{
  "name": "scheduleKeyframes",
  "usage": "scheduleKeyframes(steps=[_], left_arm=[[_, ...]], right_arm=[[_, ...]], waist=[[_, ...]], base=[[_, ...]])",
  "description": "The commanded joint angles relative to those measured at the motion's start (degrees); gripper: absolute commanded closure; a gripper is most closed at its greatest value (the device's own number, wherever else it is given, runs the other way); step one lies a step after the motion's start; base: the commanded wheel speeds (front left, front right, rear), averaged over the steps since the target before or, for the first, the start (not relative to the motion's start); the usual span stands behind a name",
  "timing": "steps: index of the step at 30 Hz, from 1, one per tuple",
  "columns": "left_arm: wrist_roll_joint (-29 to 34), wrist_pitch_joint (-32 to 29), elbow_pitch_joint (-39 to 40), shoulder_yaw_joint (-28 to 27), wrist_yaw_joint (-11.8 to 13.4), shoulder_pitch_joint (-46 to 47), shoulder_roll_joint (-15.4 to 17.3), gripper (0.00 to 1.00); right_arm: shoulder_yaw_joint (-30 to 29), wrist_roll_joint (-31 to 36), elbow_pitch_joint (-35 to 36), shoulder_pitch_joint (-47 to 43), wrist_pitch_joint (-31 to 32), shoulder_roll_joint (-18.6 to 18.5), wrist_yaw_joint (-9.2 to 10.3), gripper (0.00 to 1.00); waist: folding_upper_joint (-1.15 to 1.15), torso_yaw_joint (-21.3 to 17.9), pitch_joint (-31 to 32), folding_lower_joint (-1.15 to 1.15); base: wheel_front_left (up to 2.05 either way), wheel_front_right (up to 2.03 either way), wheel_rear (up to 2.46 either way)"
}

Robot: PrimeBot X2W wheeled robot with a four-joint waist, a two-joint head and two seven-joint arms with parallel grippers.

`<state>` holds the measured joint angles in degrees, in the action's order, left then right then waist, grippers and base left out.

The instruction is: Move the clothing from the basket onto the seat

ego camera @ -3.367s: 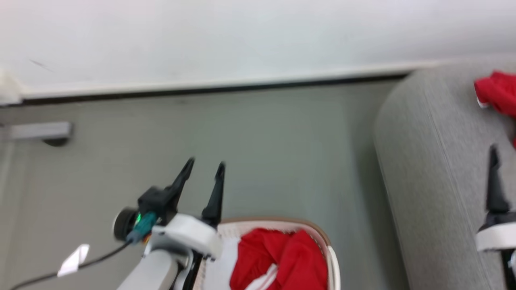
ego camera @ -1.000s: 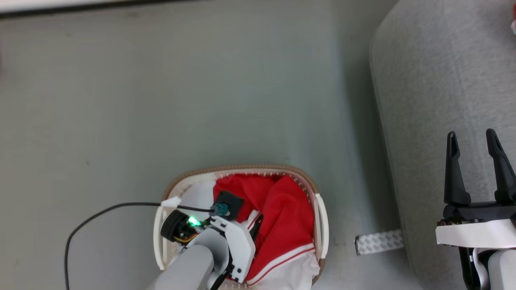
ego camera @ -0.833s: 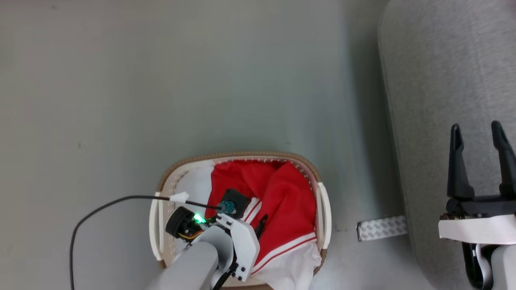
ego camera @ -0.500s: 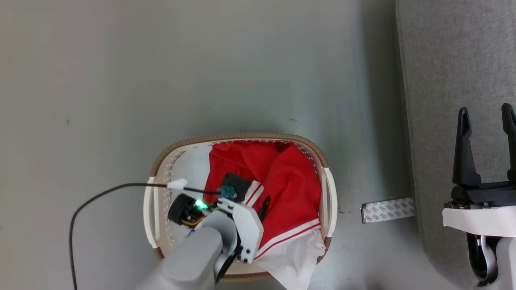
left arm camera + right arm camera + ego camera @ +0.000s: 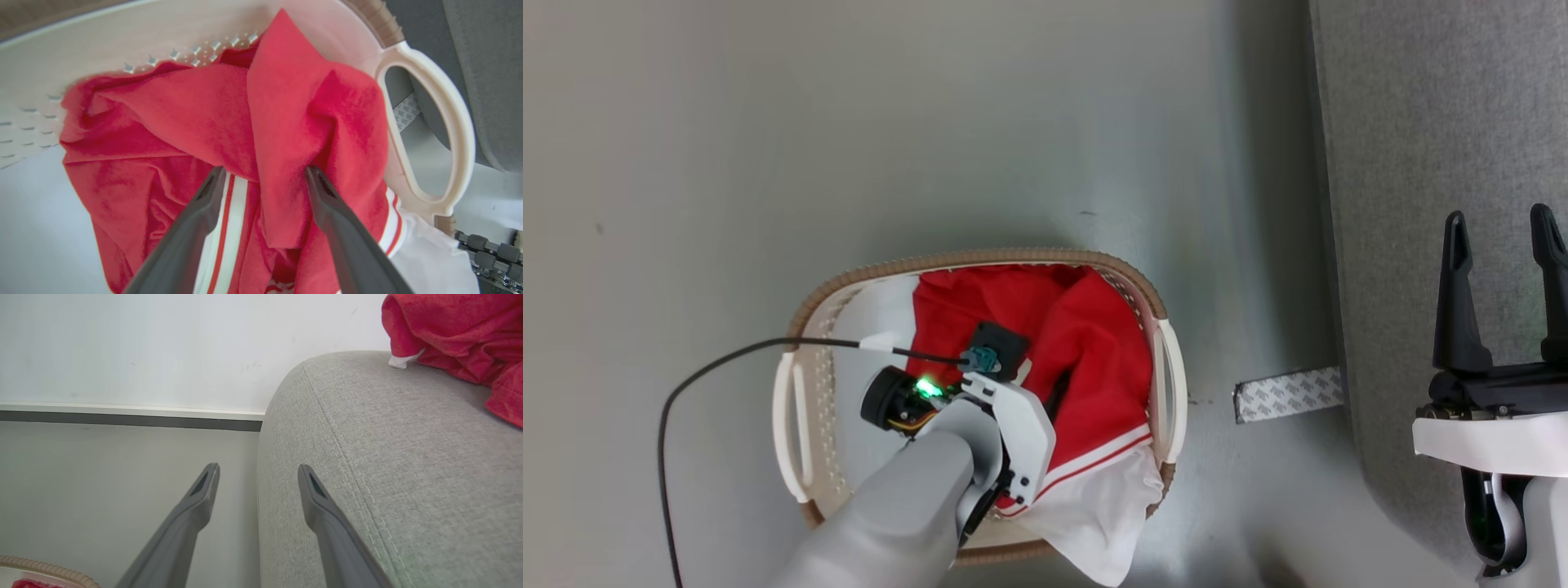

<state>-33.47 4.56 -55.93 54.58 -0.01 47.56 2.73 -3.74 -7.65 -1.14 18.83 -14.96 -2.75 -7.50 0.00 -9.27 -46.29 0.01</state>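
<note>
Beside the big light grey seat [image 5: 1421,122], the cream basket [image 5: 980,257] on the floor holds the red striped clothing [image 5: 1094,343], where the left gripper [image 5: 263,170] straddles a fold, jaws apart, while the right gripper [image 5: 1500,216] hovers over the seat's edge, jaws spread and empty.

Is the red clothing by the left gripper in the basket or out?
In. The clothing lies crumpled inside the basket, white panel draping over the rim, the open left gripper straddling a fold.
</note>
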Motion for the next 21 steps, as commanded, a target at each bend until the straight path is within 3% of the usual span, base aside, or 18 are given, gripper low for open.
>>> scheduleKeyframes(steps=[1, 11, 12, 13, 15, 21], left_arm=[[-0.8, 0.4, -0.7, 0.5, 0.1, 1.1, 0.3, 0.0], [-3.2, 1.9, -1.8, 3.8, -0.9, 5.1, 0.3, 0.0], [-3.4, 2.3, -1.6, 4.3, -1.1, 5.2, 0.3, 0.09], [-3.5, 2.6, -1.5, 4.8, -1.4, 5.3, 0.3, 0.47], [-4.6, 3.6, -1.2, 5.3, -1.6, 5.4, 0.3, 1.0], [-8.5, 6.7, -0.4, 5.6, -1.4, 3.9, 0.3, 1.0]], right_arm=[[0.0, -0.7, 0.5, 1.1, -0.1, -0.1, 0.02, 0.0], [-0.2, -0.6, 1.6, 1.2, -0.1, 0.0, 0.0, 0.0], [-0.1, -0.6, 1.6, 1.1, 0.0, 0.0, -0.01, 0.0], [-0.2, -0.5, 1.6, 1.1, 0.0, 0.0, -0.02, 0.0], [-0.4, -0.4, 1.6, 1.2, 0.0, 0.0, -0.08, 0.0], [-1.4, -1.0, 0.2, 1.1, 0.0, -0.1, -0.07, 0.0]], waist=[[0.0, -0.7, -1.4, -0.01], [0.0, -1.1, -6.4, -0.01], [0.0, -1.1, -6.6, -0.01], [0.0, -1.1, -6.7, -0.01], [0.0, -1.0, -6.8, -0.01], [0.0, 0.2, -2.2, -0.01]], base=[[0.0, 0.0, 0.0], [0.0, 0.0, 0.0], [0.0, 0.0, 0.0], [0.0, 0.0, 0.0], [0.0, 0.0, 0.0], [0.0, 0.0, 0.0]])
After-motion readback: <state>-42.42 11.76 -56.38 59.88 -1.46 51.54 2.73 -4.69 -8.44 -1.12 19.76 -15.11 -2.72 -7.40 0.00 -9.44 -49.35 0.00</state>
